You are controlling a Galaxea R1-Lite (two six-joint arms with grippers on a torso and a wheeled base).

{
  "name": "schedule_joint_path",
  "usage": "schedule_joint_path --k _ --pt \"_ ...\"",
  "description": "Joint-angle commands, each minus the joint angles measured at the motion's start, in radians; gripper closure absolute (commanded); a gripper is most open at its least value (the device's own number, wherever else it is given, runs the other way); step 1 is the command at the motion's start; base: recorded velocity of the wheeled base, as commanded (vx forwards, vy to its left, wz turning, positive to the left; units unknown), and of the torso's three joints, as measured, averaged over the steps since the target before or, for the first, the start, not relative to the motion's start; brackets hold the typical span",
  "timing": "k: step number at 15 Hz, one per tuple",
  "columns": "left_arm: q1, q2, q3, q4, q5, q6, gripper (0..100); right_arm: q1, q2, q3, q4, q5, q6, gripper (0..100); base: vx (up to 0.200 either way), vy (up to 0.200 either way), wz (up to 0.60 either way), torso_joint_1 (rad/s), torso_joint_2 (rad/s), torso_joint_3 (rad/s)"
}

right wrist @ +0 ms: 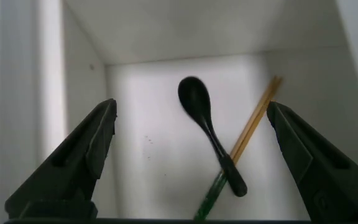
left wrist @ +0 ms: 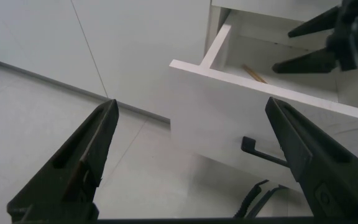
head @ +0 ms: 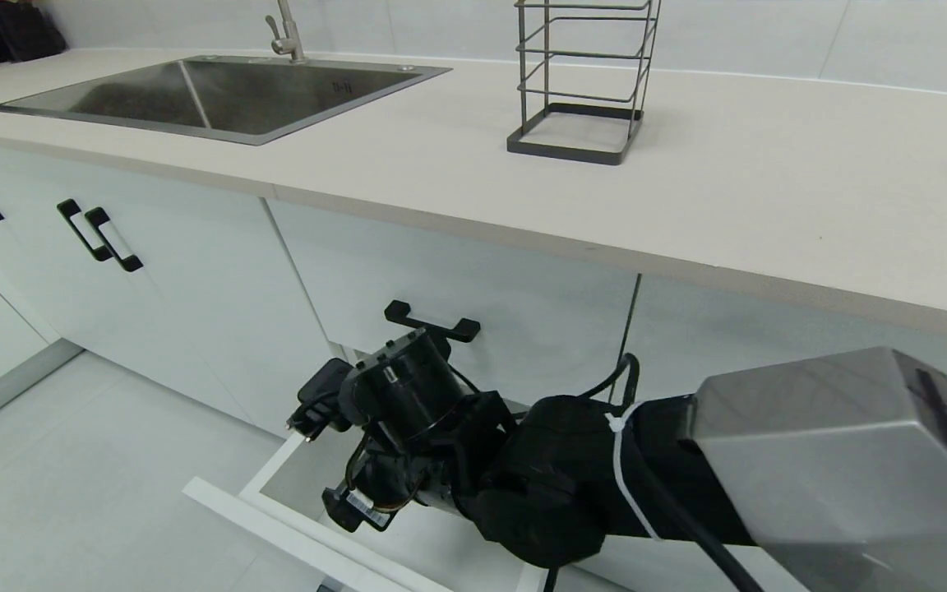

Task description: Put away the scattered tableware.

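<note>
My right gripper [right wrist: 191, 104] hangs released over the open drawer [right wrist: 154, 162], where a spoon [right wrist: 207, 127] crosses chopsticks [right wrist: 253, 124]; my left gripper [left wrist: 191, 102], also released, faces the drawer's front.

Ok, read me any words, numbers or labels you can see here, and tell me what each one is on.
No text is legible.
Small mark on the sink's inner wall: too small to read.
White sticker on the right arm's wrist: print too small to read.
Drawer, spoon, chopsticks, rack: no text seen.
</note>
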Motion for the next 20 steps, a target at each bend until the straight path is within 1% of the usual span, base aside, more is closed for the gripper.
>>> schedule_joint_path --k 1,3,5,6,9,10,13,15,16,18,19,20 --pt "0.001 0.000 0.000 0.000 0.000 0.000 0 0.016 -0.159 0.104 -0.019 0.000 -0.001 0 0.000 0.000 0.00 0.000 0.00 0.000" --pt "0.001 0.000 0.000 0.000 0.000 -0.002 0 0.018 -0.256 0.211 -0.080 -0.002 -0.001 0 0.000 0.000 0.00 0.000 0.00 0.000" --pt "0.001 0.000 0.000 0.000 0.000 0.000 0 0.018 -0.375 0.391 -0.155 -0.005 -0.001 0 0.000 0.000 0.00 0.000 0.00 0.000" --pt "0.001 0.000 0.000 0.000 0.000 0.000 0 0.018 -0.411 0.452 -0.194 -0.011 -0.001 0 0.000 0.000 0.00 0.000 0.00 0.000" --pt "0.001 0.000 0.000 0.000 0.000 -0.002 0 0.018 -0.550 0.759 -0.507 -0.016 -0.014 0 0.000 0.000 0.00 0.000 0.00 0.000" --pt "0.001 0.000 0.000 0.000 0.000 0.000 0 0.016 -0.589 0.836 -0.568 -0.011 -0.016 0 0.000 0.000 0.00 0.000 0.00 0.000" --pt "0.001 0.000 0.000 0.000 0.000 0.000 0 0.016 -0.710 1.024 -0.608 0.001 -0.021 0 0.000 0.000 0.00 0.000 0.00 0.000" --pt "0.001 0.000 0.000 0.000 0.000 0.000 0 0.007 -0.796 1.115 -0.608 0.034 -0.025 0 0.000 0.000 0.00 0.000 0.00 0.000" --pt "0.001 0.000 0.000 0.000 0.000 0.000 0 -0.010 -0.883 1.204 -0.600 0.029 -0.025 0 0.000 0.000 0.00 0.000 0.00 0.000" --pt "0.001 0.000 0.000 0.000 0.000 -0.002 0 -0.078 -1.057 1.365 -0.586 0.012 -0.060 0 0.000 0.000 0.00 0.000 0.00 0.000" --pt "0.001 0.000 0.000 0.000 0.000 -0.002 0 -0.087 -1.077 1.380 -0.582 0.012 -0.065 0 0.000 0.000 0.00 0.000 0.00 0.000" --pt "0.001 0.000 0.000 0.000 0.001 0.000 0 -0.121 -1.239 1.462 -0.525 -0.003 -0.077 0 0.000 0.000 0.00 0.000 0.00 0.000"
